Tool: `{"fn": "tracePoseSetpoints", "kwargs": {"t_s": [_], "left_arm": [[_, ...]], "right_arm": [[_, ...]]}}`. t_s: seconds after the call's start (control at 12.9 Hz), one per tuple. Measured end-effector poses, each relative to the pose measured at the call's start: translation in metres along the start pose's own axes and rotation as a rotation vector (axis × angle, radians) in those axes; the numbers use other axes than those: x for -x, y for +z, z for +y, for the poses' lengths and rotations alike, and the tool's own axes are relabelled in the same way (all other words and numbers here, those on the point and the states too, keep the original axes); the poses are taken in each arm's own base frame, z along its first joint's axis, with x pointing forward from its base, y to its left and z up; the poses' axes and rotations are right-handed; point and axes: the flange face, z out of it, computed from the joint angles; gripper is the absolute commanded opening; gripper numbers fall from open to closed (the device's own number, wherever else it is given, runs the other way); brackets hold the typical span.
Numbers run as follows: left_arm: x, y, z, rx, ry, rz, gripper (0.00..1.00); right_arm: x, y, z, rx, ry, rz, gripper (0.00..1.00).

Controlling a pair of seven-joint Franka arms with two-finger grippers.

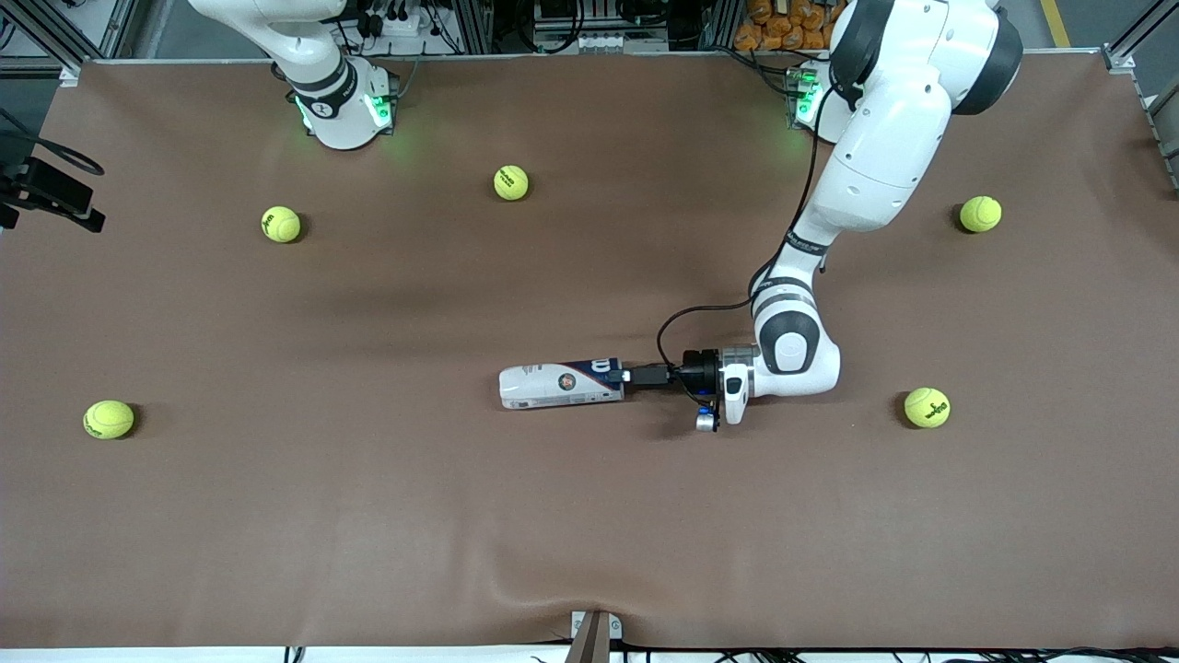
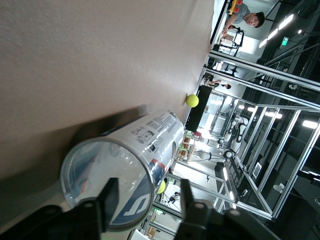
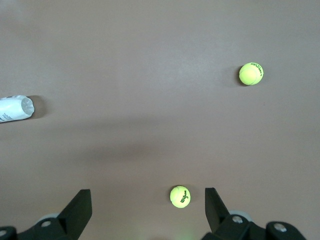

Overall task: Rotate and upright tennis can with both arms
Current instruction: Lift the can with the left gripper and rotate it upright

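Observation:
The tennis can (image 1: 560,385) lies on its side on the brown table, with its navy blue band toward the left arm's end. My left gripper (image 1: 626,375) is low at that blue end and points along the can. In the left wrist view the can's (image 2: 125,165) round end fills the space in front of my left gripper (image 2: 147,197). One finger (image 2: 107,200) overlaps the end face and the other stands apart from the can's wall, so the jaws are open around the rim. My right gripper (image 3: 147,200) hangs open high over the table, holding nothing, and the can's white end (image 3: 12,109) shows off to one side.
Several yellow-green tennis balls lie scattered: one (image 1: 927,407) beside the left wrist, one (image 1: 980,214) toward the left arm's end, one (image 1: 511,182) and another (image 1: 281,224) near the right arm's base (image 1: 341,110), and one (image 1: 109,419) toward the right arm's end. A ball (image 3: 180,196) lies under the right gripper.

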Motion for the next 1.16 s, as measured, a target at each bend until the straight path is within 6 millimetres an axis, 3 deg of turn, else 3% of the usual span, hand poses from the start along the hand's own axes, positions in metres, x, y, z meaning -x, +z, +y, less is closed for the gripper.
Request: {"fn": "tracePoseSetpoints", "kwargs": {"t_s": [0.23,0.77,0.93,1.16], "left_arm": [[0.001,0.002,0.001,0.0,0.003,-0.002,0.0],[-0.006,0.001,0.018,0.017,0.033,0.002,0.0],[-0.01,0.001,0.038,0.032,0.06,0.004,0.0],[-0.004,0.004,0.094,0.072,0.02,-0.008,0.0]], "right_arm": [[0.0,0.002,0.001,-0.004,0.002,-0.004,1.0],[0.0,0.002,0.004,-0.005,0.008,-0.005,1.0],[0.0,0.002,0.004,-0.005,0.009,-0.004,1.0],[0.0,0.002,0.004,-0.006,0.009,-0.004,1.0]]}}
